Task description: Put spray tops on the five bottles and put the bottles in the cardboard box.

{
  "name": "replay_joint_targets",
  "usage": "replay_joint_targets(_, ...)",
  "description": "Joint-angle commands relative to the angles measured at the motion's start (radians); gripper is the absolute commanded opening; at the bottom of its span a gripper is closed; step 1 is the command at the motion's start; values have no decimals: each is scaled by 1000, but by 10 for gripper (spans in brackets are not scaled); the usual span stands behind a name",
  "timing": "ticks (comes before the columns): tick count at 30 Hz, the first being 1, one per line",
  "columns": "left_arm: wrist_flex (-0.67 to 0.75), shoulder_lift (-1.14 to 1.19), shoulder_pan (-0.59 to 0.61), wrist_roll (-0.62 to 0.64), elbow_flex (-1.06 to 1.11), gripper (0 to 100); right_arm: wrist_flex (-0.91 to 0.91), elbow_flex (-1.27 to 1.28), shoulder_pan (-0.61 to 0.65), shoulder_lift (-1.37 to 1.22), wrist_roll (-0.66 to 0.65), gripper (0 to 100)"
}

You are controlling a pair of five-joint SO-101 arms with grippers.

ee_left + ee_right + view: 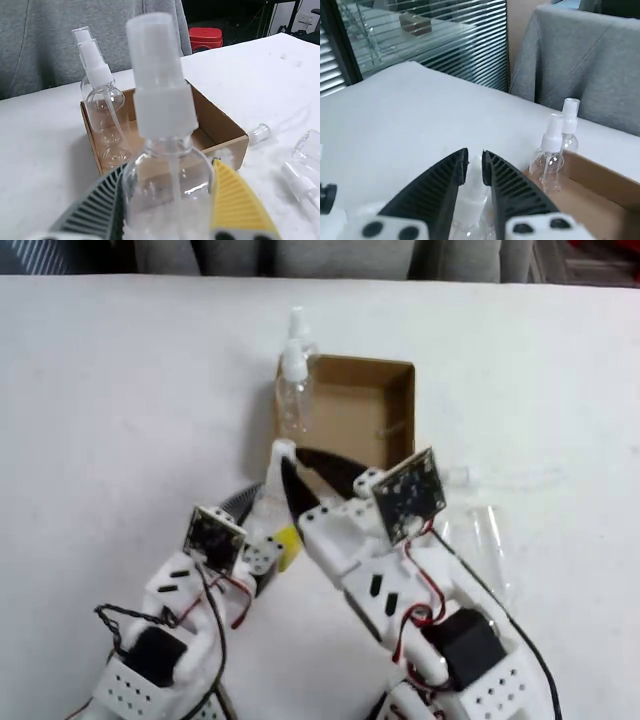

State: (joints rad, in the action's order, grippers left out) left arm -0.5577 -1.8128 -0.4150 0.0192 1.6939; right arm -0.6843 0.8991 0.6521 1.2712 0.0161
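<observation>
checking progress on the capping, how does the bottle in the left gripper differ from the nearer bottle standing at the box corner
The held bottle is clamped in the left gripper; the standing bottle stands free. The right gripper is close to the held bottle's spray top; nothing touches the standing bottle's. The held bottle is by the cardboard box's near left corner, the standing bottle at its far left corner. Both are clear, upright, white-topped.

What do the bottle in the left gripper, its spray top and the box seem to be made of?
The bottle looks like clear, glossy plastic, since you see through its wall; glass is possible. Its spray top looks like white, slightly translucent plastic with a matt surface. The box is brown cardboard, matt, with raw cut edges.
</observation>
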Motion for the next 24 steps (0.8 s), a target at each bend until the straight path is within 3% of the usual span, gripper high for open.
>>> replay_joint_targets(1, 34, -10, -12, 12, -2, 22, 87, -74, -50, -67, -15, 15)
replay_joint_targets(10, 32, -10, -12, 12, -2, 22, 101, -77, -50, -208, -15, 15)
replay_joint_targets(17, 35, -10, -12, 12, -2, 22, -33, -81, 44, -206, -20, 15)
replay_joint_targets(24, 35, -10, -12, 12, -2, 22, -39, -83, 51, -206, -20, 15)
